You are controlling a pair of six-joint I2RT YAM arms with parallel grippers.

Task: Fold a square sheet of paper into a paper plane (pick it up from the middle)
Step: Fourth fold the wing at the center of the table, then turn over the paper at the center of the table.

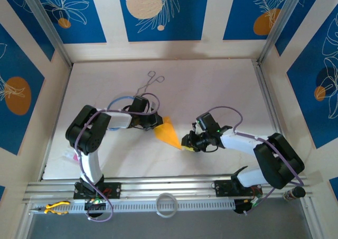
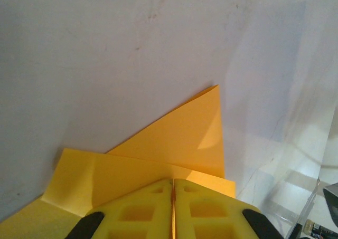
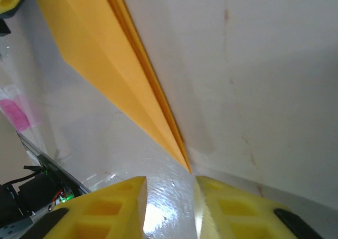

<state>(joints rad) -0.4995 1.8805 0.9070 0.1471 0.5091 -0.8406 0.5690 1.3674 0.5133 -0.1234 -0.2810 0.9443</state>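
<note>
White tabletop [image 1: 211,91], walled by blue patterned panels. The left gripper [image 1: 156,122] is clamped shut on the broad end of the paper plane [image 1: 169,133], which lies mid-frame in the top view. The plane's long axis runs from upper left to lower right, and its tip points at the right gripper [image 1: 186,142]. In the right wrist view that gripper's jaws stand apart and empty, the tip just ahead of their gap.
</note>
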